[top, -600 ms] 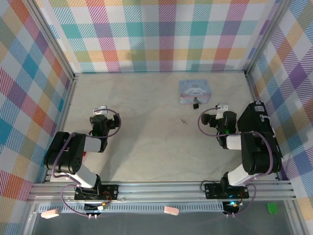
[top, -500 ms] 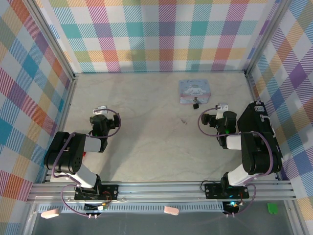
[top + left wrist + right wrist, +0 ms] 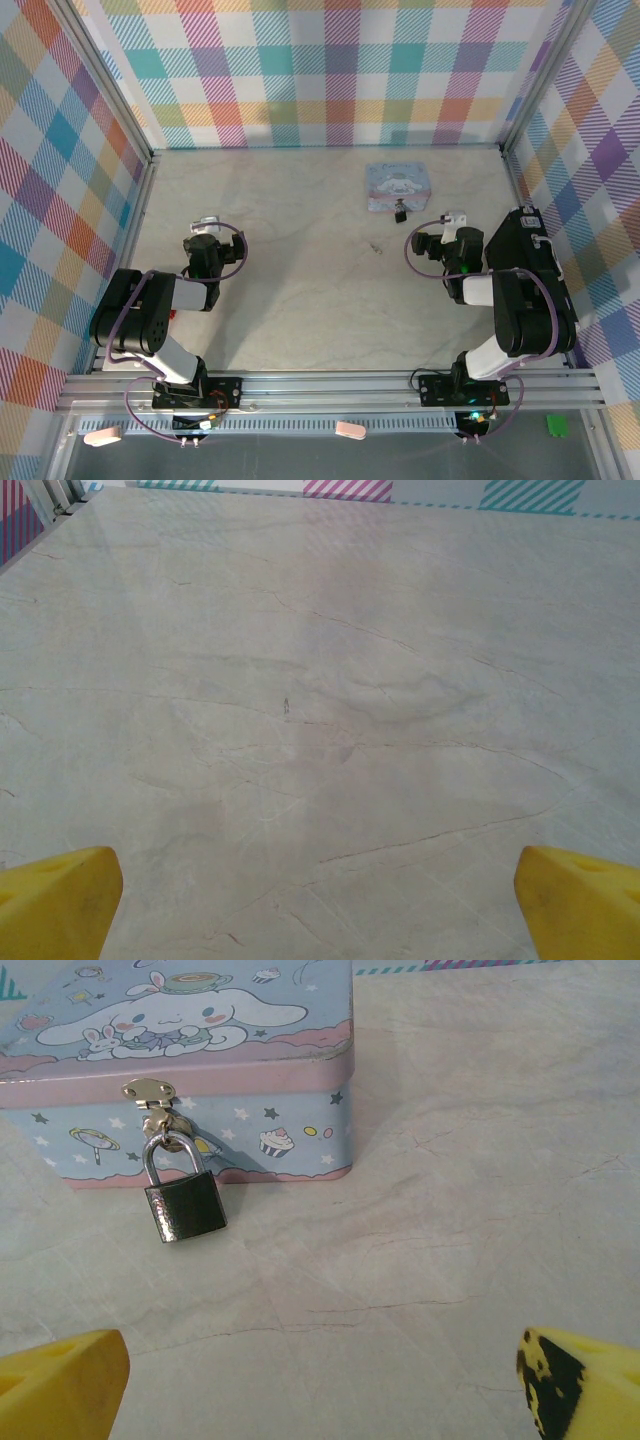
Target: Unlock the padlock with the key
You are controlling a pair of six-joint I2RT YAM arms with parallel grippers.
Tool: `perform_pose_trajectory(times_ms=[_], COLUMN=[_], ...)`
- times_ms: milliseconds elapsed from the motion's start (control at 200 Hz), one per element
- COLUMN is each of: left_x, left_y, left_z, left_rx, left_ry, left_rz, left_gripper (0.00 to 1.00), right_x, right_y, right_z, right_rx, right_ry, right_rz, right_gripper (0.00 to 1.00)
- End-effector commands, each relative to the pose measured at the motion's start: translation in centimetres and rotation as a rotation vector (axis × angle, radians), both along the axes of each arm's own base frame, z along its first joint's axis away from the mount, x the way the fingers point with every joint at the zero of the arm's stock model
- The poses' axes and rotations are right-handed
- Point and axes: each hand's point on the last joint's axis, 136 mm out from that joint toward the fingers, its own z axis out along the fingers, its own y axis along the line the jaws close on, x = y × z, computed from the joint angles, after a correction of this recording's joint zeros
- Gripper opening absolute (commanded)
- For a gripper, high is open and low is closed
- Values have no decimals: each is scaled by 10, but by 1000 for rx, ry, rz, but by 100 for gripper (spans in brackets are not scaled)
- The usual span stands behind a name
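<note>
The worktop (image 3: 300, 300) carried a pale blue cartoon tin (image 3: 200, 1070) close to its far edge, toward the far right corner. The padlock (image 3: 183, 1205) hung by its shackle from the tin's hasp (image 3: 150, 1091) on the near wall, its dark body tilted and seemingly resting on the stone just in front of the tin. The key (image 3: 376, 247) lay flat on the worktop, apart from the padlock and a little nearer the middle; in the overhead view it was too small to tell which end was which. The left gripper (image 3: 320, 910) stood spread wide with nothing between its yellow fingertips, over bare stone on the left side. The right gripper (image 3: 320, 1380) was equally wide and empty, aimed at the padlock from the near side and close to the right edge. The key looked light, thin and stiff, and lying flush on a smooth hard surface it would probably be awkward to pinch; the head seemed the place to take it, leaving the blade free. The padlock looked dense, rigid and smooth, loose on its hasp, so it would likely swing. Gripping its body across the flat faces seemed best, and the light tin might slide if pushed.
</note>
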Motion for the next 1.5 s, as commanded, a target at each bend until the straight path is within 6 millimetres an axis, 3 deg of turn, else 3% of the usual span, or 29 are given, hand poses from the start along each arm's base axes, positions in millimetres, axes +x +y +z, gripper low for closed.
perform_pose_trajectory(times_ms=[0, 275, 440, 630, 820, 930, 1060, 1120, 1165, 1210, 1360, 1495], left_x=[4, 3, -11, -46, -67, -82, -108, -118, -131, -148, -135, -122], left_y=[3, 2, -18, -13, -25, -9, 8, 12, 22, 32, -14, -62], left_z=[4, 5, 30, 73, 119, 137, 138, 136, 123, 108, 96, 92], left_rx=[-6, -5, 60, 7, -115, -226, -305, -348, -423, -474, -486, -527], left_ry=[-12, -16, -75, -140, -111, -67, 9, 28, 56, 100, 220, 272], left_rz=[0, -3, -66, 5, -36, 93, 235, 273, 385, 502, 218, -40], left_gripper=[100, 100, 100, 100, 100, 100, 100, 100, 100, 100, 100, 100], right_x=[6, 6, 0, -20, -38, -53, -76, -90, -101, -107, -115, -118], right_y=[1, 0, 1, -1, 10, 8, 5, -2, -13, -8, 43, 69], right_z=[12, 12, 17, 47, 97, 126, 149, 144, 134, 131, 129, 111], right_rx=[3, 2, 0, 22, 185, 299, 393, 446, 499, 522, 581, 553], right_ry=[-31, -32, -64, -57, -125, -93, -25, 44, 93, 106, 174, 339], right_rz=[12, 11, 14, -9, 5, -49, -114, -203, -311, -292, 12, 134], right_gripper=[99, 99, 99, 99, 99, 99, 99, 99, 99, 99, 99, 99])
